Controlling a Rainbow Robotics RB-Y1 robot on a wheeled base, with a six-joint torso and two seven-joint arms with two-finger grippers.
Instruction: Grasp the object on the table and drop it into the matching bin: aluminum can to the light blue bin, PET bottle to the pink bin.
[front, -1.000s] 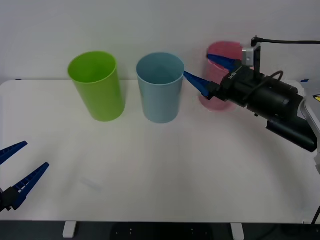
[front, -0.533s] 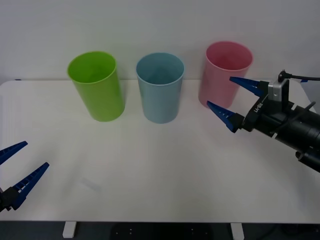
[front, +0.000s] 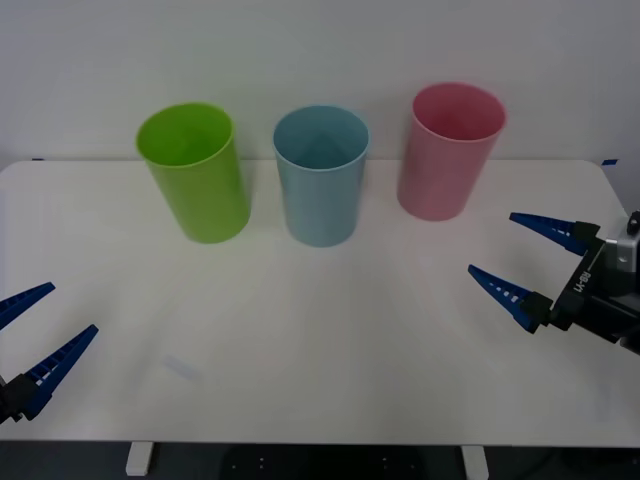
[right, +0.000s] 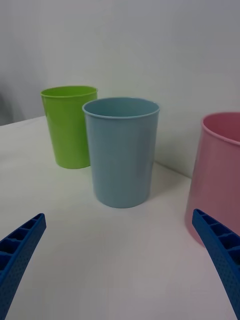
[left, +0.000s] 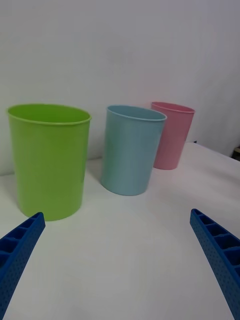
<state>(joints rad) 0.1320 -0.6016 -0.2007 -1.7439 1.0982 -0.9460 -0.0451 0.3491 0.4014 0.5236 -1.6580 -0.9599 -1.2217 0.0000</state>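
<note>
The right gripper (front: 528, 262), at the right edge of the front frame, has 2 long blue fingers (front: 505, 293), ribbed along their inner faces and tapering to sharp points. They join a black body bearing small white lettering, with a pale grey block behind it. The left gripper (front: 38, 337), at the lower left of the frame, has 2 matching blue ribbed fingers (front: 58, 366) on a black mount.

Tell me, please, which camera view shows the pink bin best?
The front view: the whole pink bin stands unobstructed, its opening visible. The left wrist view shows it farther off, partly behind the blue bin. The right wrist view crops it.
</note>
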